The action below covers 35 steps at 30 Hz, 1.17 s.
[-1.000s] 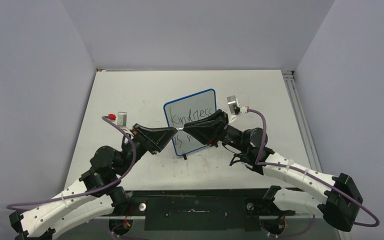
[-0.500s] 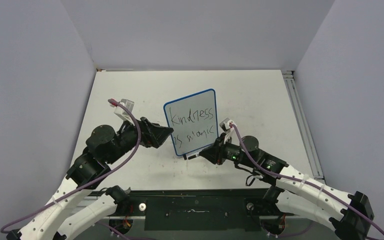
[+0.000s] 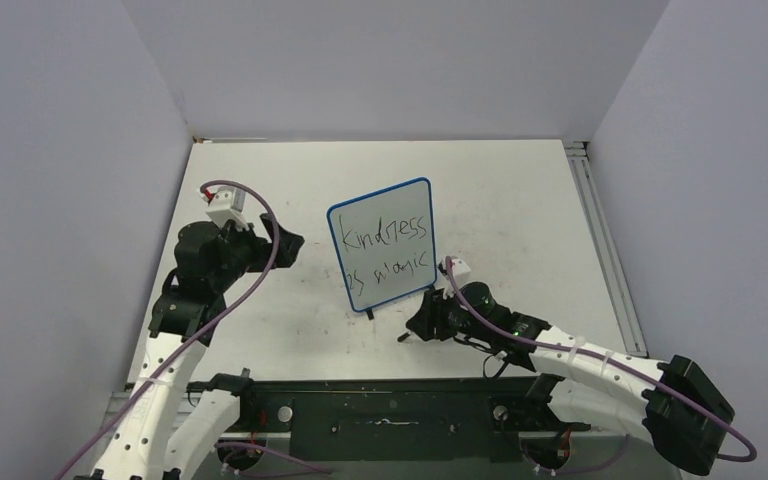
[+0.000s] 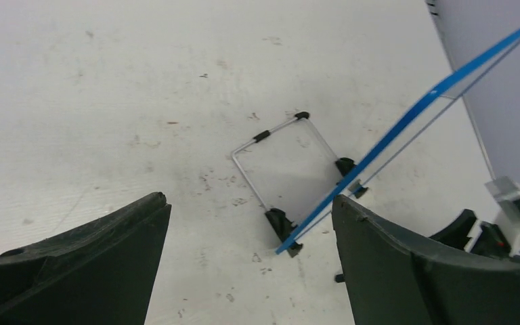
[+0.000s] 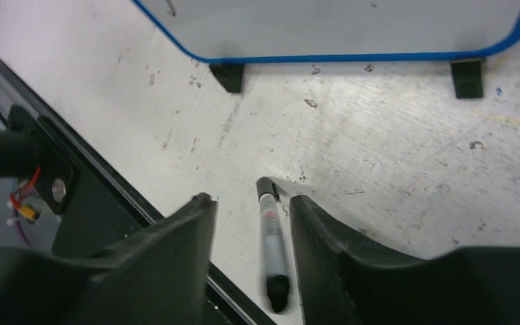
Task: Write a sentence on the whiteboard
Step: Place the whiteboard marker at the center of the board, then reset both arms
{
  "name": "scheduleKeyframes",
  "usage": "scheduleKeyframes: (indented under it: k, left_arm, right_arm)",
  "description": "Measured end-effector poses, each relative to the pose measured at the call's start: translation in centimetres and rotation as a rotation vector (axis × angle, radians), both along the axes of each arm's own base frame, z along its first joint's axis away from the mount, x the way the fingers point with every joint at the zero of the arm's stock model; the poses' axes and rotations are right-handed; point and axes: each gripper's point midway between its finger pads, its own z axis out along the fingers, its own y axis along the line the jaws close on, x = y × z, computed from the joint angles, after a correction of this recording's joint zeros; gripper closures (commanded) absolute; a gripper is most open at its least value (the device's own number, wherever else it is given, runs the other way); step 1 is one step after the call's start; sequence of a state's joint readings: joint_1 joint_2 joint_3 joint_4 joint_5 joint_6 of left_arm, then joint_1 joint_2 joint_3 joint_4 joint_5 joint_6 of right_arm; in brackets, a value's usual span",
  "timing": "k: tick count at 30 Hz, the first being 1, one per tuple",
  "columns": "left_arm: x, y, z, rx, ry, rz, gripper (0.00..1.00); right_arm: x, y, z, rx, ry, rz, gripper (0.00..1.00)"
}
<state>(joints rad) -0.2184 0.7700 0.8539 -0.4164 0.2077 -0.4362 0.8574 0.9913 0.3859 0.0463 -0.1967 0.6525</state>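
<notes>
The left claw (image 4: 247, 203) is spread wide with nothing between its fingers. Beyond it the whiteboard (image 4: 393, 150) stands edge-on on the scuffed worktop (image 4: 108, 101), propped by a wire stand (image 4: 263, 135).

At 8 o'clock the left arm (image 3: 155, 385) and at 4 o'clock the right arm (image 3: 600, 362) pair white perforated links with black joints. A purple cable (image 3: 276, 245) trails along each to a small white wrist camera (image 3: 222, 208). The left gripper (image 4: 249, 203) and right gripper (image 5: 252, 200) have matte black wedge-shaped fingers.
</notes>
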Motion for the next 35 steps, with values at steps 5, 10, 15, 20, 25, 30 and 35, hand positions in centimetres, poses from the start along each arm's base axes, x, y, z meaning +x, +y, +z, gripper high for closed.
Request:
scheduleKeyframes:
  k: [5, 10, 15, 20, 25, 30, 35]
  left_arm:
    - [1.0, 3.5, -2.4, 0.109, 0.012, 0.112, 0.07]
    - [0.6, 6.5, -4.7, 0.215, 0.007, 0.233, 0.03]
    - [0.3, 8.6, -4.3, 0.264, -0.03, 0.336, 0.04]
    - [0.1, 10.0, -3.3, 0.269, -0.06, 0.418, 0.04]
    - [0.0, 10.8, -3.0, 0.266, -0.066, 0.472, 0.04]
    - [-0.3, 11.1, -2.2, 0.257, -0.097, 0.491, 0.04]
    - [-0.6, 11.1, -1.4, 0.246, -0.127, 0.495, 0.04]
  right_arm:
    - [1.3, -2.2, -1.0, -0.077, 0.007, -0.118, 0.08]
    - [3.7, -5.3, -0.1, -0.18, -0.04, -0.281, 0.1]
    - [7.1, -9.0, 2.7, -0.251, -0.158, -0.49, 0.1]
    - [9.8, -13.6, 6.0, -0.324, -0.328, -0.691, 0.1]
    - [11.4, -15.7, 9.8, -0.377, -0.503, -0.758, 0.1]
    - [12.4, -16.9, 12.1, -0.432, -0.593, -0.776, 0.1]
    - [12.8, -18.0, 12.7, -0.465, -0.615, -0.792, 0.1]
